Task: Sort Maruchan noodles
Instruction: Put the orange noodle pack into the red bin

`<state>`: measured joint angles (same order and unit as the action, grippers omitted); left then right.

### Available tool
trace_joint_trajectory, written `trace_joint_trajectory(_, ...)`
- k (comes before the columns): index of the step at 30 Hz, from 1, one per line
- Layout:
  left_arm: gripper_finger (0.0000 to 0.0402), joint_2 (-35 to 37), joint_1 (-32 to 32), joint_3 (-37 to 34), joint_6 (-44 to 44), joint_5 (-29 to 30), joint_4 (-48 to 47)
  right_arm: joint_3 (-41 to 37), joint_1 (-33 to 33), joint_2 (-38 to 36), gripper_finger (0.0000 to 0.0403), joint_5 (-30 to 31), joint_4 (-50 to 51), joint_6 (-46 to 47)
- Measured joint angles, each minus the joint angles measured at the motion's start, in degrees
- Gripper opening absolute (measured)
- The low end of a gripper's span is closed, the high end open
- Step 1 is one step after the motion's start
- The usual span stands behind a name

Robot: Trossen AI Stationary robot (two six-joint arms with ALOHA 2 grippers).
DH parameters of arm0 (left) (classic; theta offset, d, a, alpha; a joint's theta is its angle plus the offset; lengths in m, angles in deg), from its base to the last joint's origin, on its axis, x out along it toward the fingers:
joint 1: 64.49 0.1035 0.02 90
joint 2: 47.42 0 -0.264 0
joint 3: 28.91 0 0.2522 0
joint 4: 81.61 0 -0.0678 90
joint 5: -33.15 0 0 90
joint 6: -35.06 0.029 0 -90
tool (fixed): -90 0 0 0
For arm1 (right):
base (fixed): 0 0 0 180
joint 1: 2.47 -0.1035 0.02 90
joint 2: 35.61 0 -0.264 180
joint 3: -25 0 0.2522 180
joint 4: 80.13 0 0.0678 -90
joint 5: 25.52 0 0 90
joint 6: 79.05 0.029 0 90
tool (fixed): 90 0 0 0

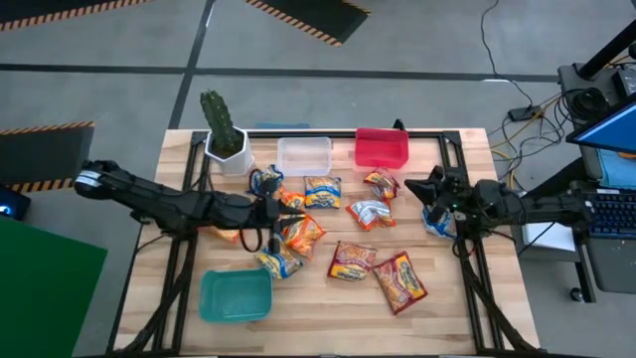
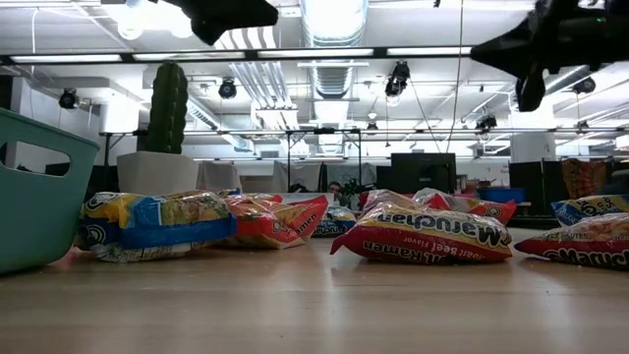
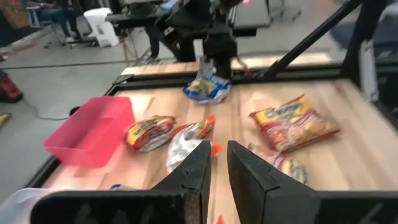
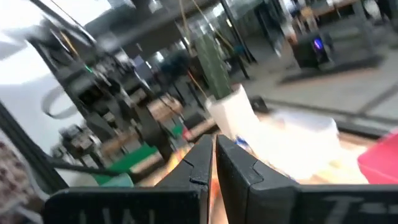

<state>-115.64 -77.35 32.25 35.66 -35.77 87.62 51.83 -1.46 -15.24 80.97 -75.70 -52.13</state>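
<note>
Crinkly plastic Maruchan noodle packets (image 1: 353, 261) lie scattered on the wooden counter (image 1: 328, 308), in front of the red plastic bin (image 1: 382, 148). Left end effector (image 1: 270, 212), empty, fingers slightly parted, hovers left of it; right end effector (image 1: 419, 189), closed and empty, right of it.

Low view: the red packet (image 2: 423, 239) lying nearest the camera carries the brand "Maruchan" and, below it, "Ramen" and "Beef Flavor", all seen upside down. The red packet at the right edge (image 2: 580, 244) shows part of the same brand lettering, also inverted and cut off by the frame. No other print on packets, bins or room fittings can be read.
</note>
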Motion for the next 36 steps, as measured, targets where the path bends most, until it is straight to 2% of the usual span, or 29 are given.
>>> trace_joint_trajectory(6, 0.0037, -1.4, 0.0, 4.4, 6.7, 0.5, -6.0, 11.2, 0.0, 11.9, 0.0013, 0.0, 12.7, 5.6)
trace_joint_trajectory(10, 0.0037, -0.7, 0.3, 4.7, 12.9, 0.5, -6.3, 19.0, 0.0, 20.3, 0.0013, 0.0, 22.0, 9.9)
trace_joint_trajectory(14, 0.0037, 0.9, 0.4, 4.7, 15.3, 1.0, -7.1, 26.1, 0.0, 28.8, 0.0013, -0.4, 31.5, 13.5)
trace_joint_trajectory(17, 0.0037, 2.5, 0.4, 4.7, 15.7, 1.5, -7.8, 31.8, 0.0, 34.9, 0.0013, -2.2, 38.6, 15.5)
trace_joint_trajectory(25, 0.0037, 6.4, 0.4, 4.5, 13.5, 10.1, -14.4, 46.0, -0.3, 50.4, 0.0013, -7.7, 55.1, 17.0)
trace_joint_trajectory(32, 0.0037, 7.0, 0.4, 4.4, 11.9, 11.2, -18.1, 58.2, -0.3, 62.6, 0.0013, -7.6, 65.5, 15.5)
trace_joint_trajectory(36, 0.0037, 7.0, 0.4, 4.4, 11.2, 11.3, -19.5, 63.9, -0.3, 69.2, 0.0026, -10.3, 69.8, 12.7)
